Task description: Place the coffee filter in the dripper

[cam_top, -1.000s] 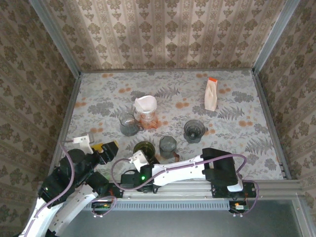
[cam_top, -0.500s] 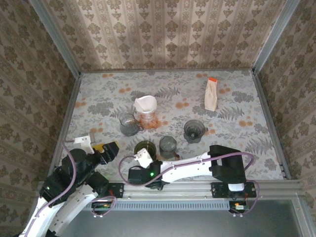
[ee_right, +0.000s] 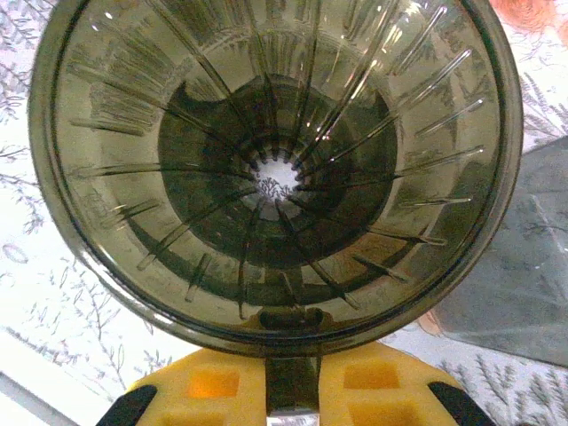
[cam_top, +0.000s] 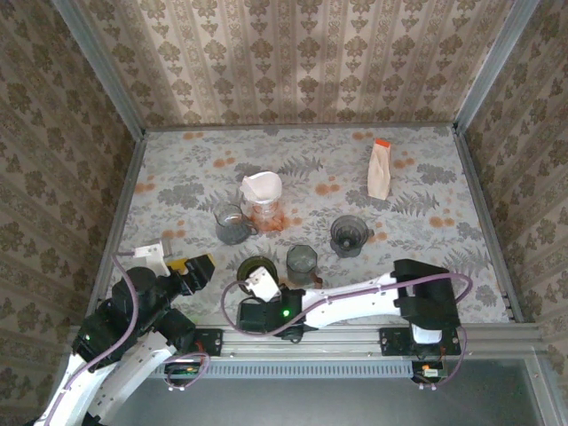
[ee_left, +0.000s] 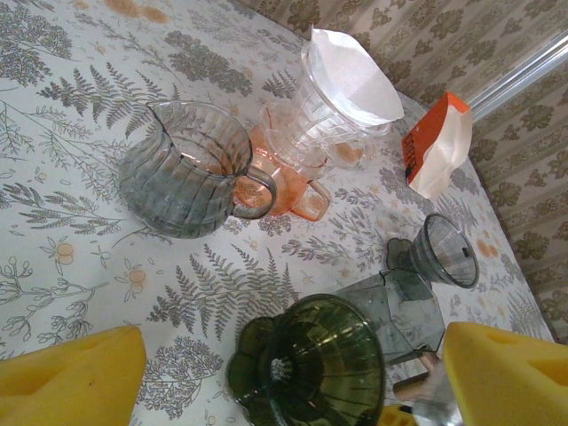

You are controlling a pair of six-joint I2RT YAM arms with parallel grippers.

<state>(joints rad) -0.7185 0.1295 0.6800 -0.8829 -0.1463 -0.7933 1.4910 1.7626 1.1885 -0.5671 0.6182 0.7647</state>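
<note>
The right gripper (ee_right: 293, 388) clamps the dripper (ee_right: 275, 169) by its handle; the left gripper (ee_left: 288, 377) hangs wide open nearby; the filter (ee_left: 351, 75) sits in a clear cone (ee_left: 324, 120).

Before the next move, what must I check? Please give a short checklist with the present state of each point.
1. Right tool closed on the handle of the green dripper: ok.
2. Green dripper empty and upright: ok.
3. White filter sits free in the clear dripper, nothing covering it: ok.
4. Left tool open, holding nothing: ok.
5. Grip firm enough to steady the dripper: cannot tell.
</note>
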